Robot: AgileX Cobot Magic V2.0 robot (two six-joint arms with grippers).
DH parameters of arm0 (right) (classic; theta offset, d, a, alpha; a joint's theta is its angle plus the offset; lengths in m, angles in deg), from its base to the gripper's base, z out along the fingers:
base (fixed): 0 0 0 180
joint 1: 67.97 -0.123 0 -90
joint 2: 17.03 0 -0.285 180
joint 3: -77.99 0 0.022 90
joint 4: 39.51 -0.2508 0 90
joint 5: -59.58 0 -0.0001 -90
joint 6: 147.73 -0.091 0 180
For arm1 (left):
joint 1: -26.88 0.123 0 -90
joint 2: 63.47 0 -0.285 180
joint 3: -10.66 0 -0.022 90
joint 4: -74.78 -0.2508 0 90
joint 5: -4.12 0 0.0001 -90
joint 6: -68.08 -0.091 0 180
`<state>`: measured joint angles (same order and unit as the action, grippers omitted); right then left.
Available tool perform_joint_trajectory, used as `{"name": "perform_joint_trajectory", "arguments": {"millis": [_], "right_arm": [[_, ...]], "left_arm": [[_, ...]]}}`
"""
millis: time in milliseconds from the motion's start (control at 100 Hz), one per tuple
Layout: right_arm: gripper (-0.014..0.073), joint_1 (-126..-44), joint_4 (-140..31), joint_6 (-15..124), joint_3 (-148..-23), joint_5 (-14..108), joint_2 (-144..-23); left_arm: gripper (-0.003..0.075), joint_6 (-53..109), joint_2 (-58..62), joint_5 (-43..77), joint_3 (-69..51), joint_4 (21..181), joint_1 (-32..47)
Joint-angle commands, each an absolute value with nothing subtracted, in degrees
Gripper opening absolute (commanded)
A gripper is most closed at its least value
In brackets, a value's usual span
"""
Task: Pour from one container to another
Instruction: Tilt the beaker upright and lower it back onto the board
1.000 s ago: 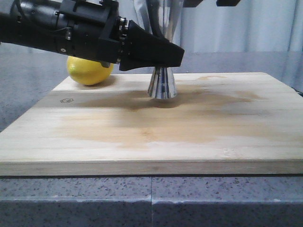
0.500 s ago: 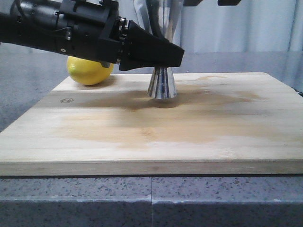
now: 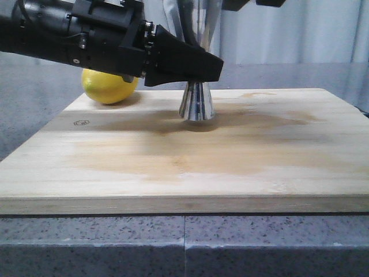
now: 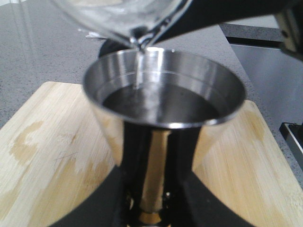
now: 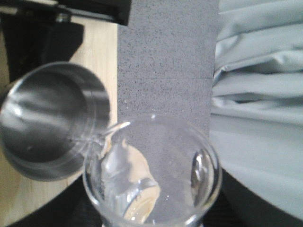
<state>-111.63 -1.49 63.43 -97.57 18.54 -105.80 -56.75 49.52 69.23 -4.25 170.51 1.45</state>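
A grey speckled stone surface (image 3: 86,245) carries a pale wooden cutting board (image 3: 190,167) marked with broad darker damp-looking stains and a small stamped logo toward its 9 o'clock edge. Behind it hangs a light grey-blue curtain (image 3: 300,32), its folds also visible in the right wrist view. A yellow lemon (image 3: 108,86) sits at the board's far corner, around 10 o'clock from the board's centre. The steel jigger (image 3: 197,104) stands upright on the far middle of the board, at about 12 o'clock; the left gripper (image 3: 202,64) reaches in from 9 o'clock and its black fingers are pinched on the narrow waist, as the left wrist view shows them flanking the stem on both sides. In that view the jigger's upper cup holds clear liquid partway up. The glass beaker (image 5: 151,172) is tilted above the jigger, its pouring lip just over the cup's rim, with a thin clear stream running from the lip into the cup. The right gripper is barely visible: only dark parts show at the top edge of the front view and behind the beaker in the left wrist view, but it is pressed on the glass.
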Motion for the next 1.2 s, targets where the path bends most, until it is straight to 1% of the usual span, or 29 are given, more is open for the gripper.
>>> {"name": "perform_joint_trajectory", "arguments": {"millis": [0, 270, 530, 670, 810, 980, 1190], "right_arm": [[0.0288, -110.4, -0.2, 59.3, -99.6, 21.6, -102.3], [0.0288, -105.3, -11.9, 56.1, -99.6, 25.5, -98.9], [0.0288, -94.5, -29.6, 55.5, -97.8, 30.1, -95.9], [0.0288, -89.9, -36.9, 55.5, -91.0, 36.3, -92.9], [0.0288, -87.0, -43.3, 55.5, -81.8, 44.2, -89.5], [0.0288, -86.6, -50.2, 55.5, -72.5, 52.0, -87.6], [0.0288, -86.6, -55.8, 55.5, -66.0, 58.3, -87.6]], "left_arm": [[0.0022, -56.0, 46.8, 73.4, -2.6, 174.5, 1.5], [0.0022, -56.0, 46.8, 73.4, -2.6, 174.5, 1.5], [0.0022, -56.0, 46.8, 73.6, -2.6, 174.5, 1.5], [0.0022, -56.0, 46.8, 73.6, -2.6, 174.5, 1.5], [0.0022, -56.0, 46.8, 73.6, -2.6, 174.5, 1.5], [0.0022, -56.0, 46.8, 73.6, -2.6, 174.5, 1.5], [0.0022, -55.5, 46.8, 73.6, -2.6, 174.5, 1.5]]}}
